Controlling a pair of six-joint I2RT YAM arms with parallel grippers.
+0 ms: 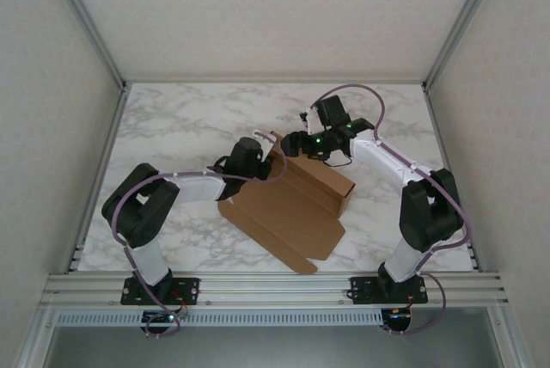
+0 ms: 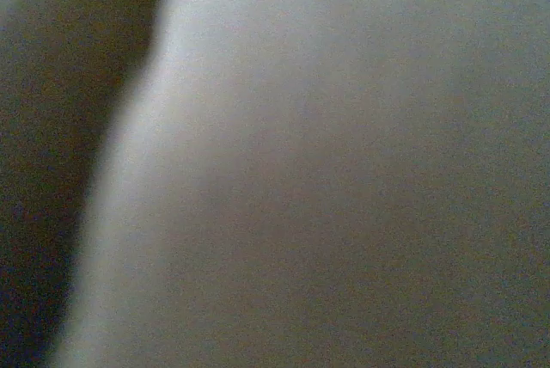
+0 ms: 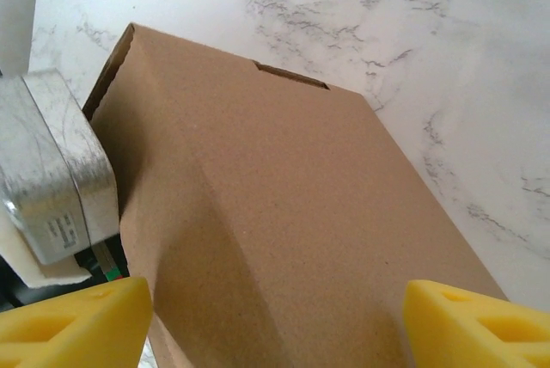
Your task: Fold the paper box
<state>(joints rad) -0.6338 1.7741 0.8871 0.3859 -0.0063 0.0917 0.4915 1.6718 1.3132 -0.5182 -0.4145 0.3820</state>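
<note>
1. Top external view: the paper box (image 1: 288, 213) lies near the middle of the marble table (image 1: 172, 127), turned diagonally between the two arms. Its near part is spread flat, with flaps reaching toward the arm bases. Its far right part stands up as a raised wall.
2. The left gripper (image 1: 265, 151) reaches in from the left and meets the box at its far left corner. From above, its fingers are too small and too dark against the cardboard to tell whether they are apart or together.
3. The left wrist view is badly blurred. A dull grey-brown surface sits close to the lens, with a dark band down the left side. That claw's state cannot be told from here either.
4. The right gripper (image 1: 296, 144) hangs over the far edge of the box, just beside the left one.
5. In the right wrist view, the right gripper (image 3: 275, 334) has its yellow fingertips (image 3: 73, 325) spread wide apart at the bottom corners. The box (image 3: 284, 213) fills the space ahead of them as a plain brown panel with a soft crease down it. Whether the pads touch the cardboard cannot be told.
6. A silvery block with a small label (image 3: 56, 170) sits against the box's left edge, and the marble table (image 3: 447, 33) shows beyond it.
</note>
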